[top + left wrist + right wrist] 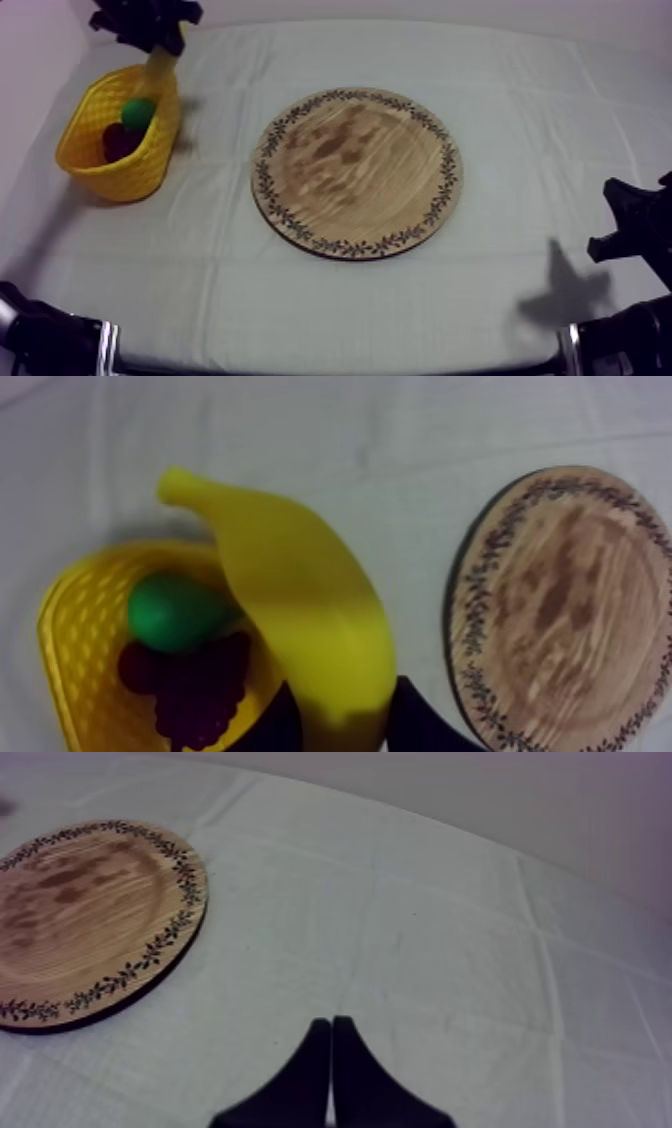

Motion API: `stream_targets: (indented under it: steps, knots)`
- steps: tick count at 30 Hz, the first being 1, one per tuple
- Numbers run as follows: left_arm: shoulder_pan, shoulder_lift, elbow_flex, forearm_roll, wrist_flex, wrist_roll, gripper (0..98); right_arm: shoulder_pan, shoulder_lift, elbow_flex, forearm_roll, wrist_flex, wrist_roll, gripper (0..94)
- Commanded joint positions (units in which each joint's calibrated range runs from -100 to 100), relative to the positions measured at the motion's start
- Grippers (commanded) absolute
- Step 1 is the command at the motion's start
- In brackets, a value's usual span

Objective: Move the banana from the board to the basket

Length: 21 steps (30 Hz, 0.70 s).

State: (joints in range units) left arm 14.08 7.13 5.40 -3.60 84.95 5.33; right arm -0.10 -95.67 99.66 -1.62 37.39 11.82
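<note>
My left gripper hangs over the far rim of the yellow basket at the table's left, shut on the yellow banana. The left wrist view has the banana gripped between my black fingers, its tip reaching over the cloth past the basket's edge. In the basket lie a green pear and dark purple grapes. The round wooden board sits bare at mid-table. My right gripper is shut on nothing, well above the table at the right, away from the board.
The right arm hangs near the table's right edge and casts a shadow on the cloth. Black arm parts sit at both front corners. Grey-white cloth lies open in front of the board and between board and basket.
</note>
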Motion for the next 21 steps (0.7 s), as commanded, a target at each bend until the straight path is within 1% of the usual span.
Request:
stream_targets:
  steps: [1,12,16,21]
  knots:
    - [-2.3,-0.9,1.7,0.19,0.0,0.2,12.7,0.0,0.0,0.0,0.0,0.0,0.0,0.3]
    - [-9.1,-5.3,6.9,0.45,2.3,0.1,11.7,0.0,0.0,0.0,0.0,0.0,0.0,0.3]
    - [-10.4,-6.0,7.2,0.35,3.3,-0.1,11.8,0.0,0.0,0.0,0.0,0.0,0.0,0.3]
    - [-10.9,-5.4,7.1,0.44,3.6,-0.5,12.3,0.0,0.0,0.0,0.0,0.0,0.0,0.3]
